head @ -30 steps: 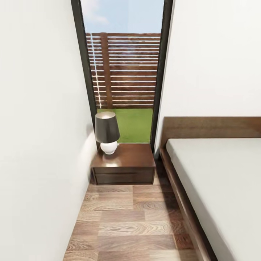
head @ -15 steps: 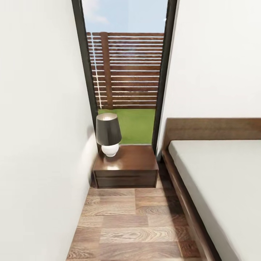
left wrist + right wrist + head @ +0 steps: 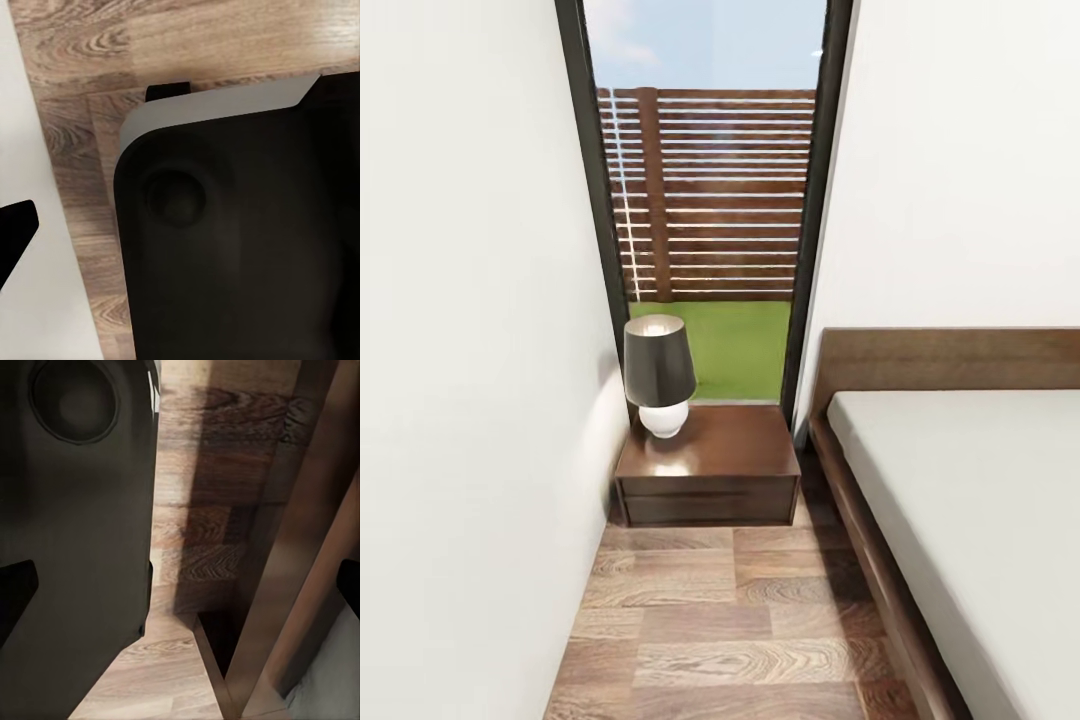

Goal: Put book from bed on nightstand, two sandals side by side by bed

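Wood-plank floor is running up the frame's middle to the nightstand holding a lamp, the bed lying bare at right, so the book is probably still unfound, and I cannot tell the fingers' state.

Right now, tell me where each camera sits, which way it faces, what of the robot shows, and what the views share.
Head view: high up, facing forward and down the aisle to the nightstand with its lamp, the window beyond, the bed at right.
Left wrist view: pointing down at the floor; the robot's dark base shows.
Right wrist view: pointing down beside the bed's wooden frame; the dark base shows again.
Shared: wood-plank floor in all three views.
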Robot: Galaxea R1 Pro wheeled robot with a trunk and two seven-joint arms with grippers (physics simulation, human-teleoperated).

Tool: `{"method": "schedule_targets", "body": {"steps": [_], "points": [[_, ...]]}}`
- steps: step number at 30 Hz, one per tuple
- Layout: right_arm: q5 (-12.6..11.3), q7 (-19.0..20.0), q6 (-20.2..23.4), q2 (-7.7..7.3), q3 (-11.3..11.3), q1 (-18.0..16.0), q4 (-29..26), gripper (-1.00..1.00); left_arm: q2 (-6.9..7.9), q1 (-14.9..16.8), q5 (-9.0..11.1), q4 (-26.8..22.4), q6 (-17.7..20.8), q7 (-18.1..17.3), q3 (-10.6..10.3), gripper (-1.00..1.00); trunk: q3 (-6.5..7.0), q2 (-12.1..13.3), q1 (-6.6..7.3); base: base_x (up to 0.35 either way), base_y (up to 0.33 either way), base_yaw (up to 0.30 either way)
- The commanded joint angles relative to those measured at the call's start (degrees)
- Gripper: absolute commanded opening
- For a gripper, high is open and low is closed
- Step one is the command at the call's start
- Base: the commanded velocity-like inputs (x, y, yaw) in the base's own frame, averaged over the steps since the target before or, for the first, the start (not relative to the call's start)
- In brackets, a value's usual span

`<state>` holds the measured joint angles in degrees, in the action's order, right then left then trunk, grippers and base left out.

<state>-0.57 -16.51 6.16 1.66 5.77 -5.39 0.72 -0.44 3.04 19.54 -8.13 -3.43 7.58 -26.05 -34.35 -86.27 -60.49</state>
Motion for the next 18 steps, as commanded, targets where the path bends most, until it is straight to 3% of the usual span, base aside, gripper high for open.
{"method": "schedule_targets", "body": {"steps": [1,18], "points": [[0.0,-0.2,0.3,0.02,0.5,-0.1,0.1,1.00,0.00,0.0,0.5,0.0,-0.2,0.2,-0.5,1.00,-0.05,0.0,0.00,0.040,0.002,0.000],[0.0,-0.2,0.3,0.01,0.5,-0.1,0.1,1.00,0.00,0.0,0.5,0.0,-0.2,0.2,-0.5,1.00,-0.05,0.0,0.00,0.026,0.001,0.000]]}}
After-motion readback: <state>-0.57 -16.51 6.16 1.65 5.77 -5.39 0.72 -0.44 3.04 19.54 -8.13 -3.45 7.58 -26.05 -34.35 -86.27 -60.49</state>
